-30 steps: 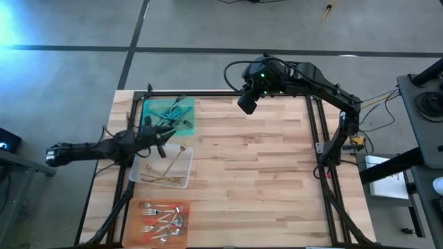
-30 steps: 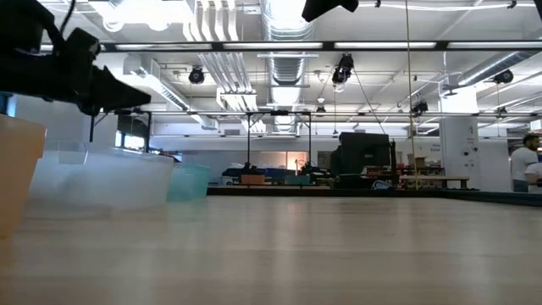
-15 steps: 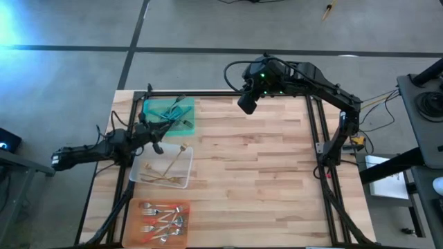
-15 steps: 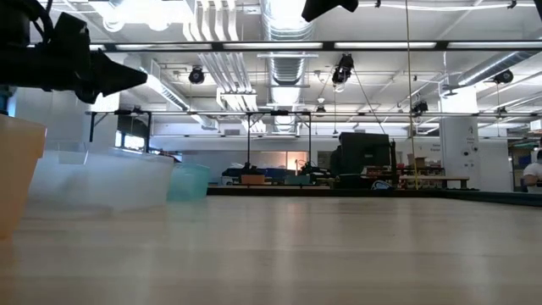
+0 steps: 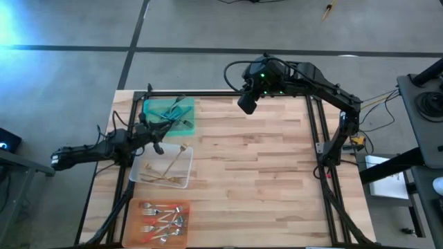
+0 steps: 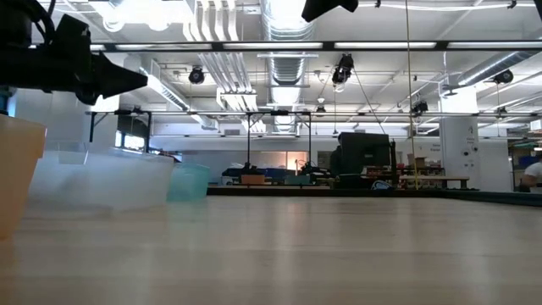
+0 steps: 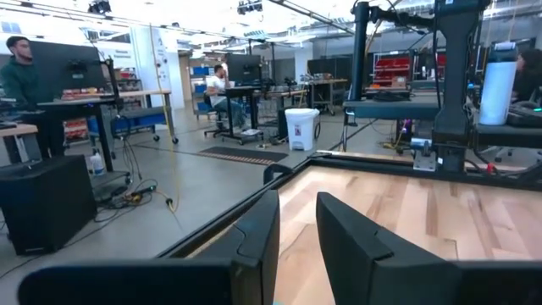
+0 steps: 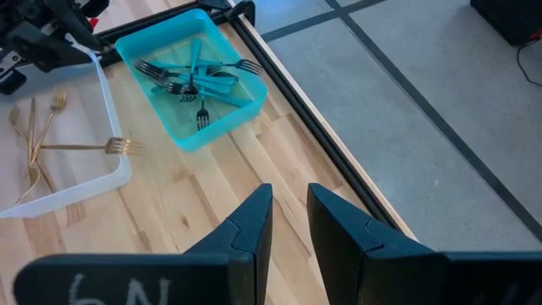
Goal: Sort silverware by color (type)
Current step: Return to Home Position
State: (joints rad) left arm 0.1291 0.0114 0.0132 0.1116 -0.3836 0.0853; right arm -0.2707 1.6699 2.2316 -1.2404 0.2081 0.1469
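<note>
The silverware lies sorted in three trays along the table's left side. Teal-handled forks [image 8: 190, 76] fill the teal tray [image 5: 168, 115]. Gold forks [image 8: 51, 140] lie in the clear tray [image 5: 163, 168], and red-handled forks [image 5: 163, 218] in the orange tray [image 5: 160, 220]. My left gripper [image 5: 158, 146] hovers over the teal tray's near part, about level. It is open by a narrow gap [image 7: 295, 212] with nothing in it. My right gripper [image 5: 246, 105] hangs high over the far edge, also narrowly open [image 8: 290, 207] with nothing between its fingers.
A dark frame rail [image 5: 228, 95] runs along the table's far edge and down both sides. The wooden tabletop [image 5: 256, 166] stretches to the right of the trays. People sit at desks in the room beyond [image 7: 222, 85].
My left gripper has tipped its fingers up to about level and drawn back a little toward the table's left edge, then stayed still. The forks and trays have not moved.
</note>
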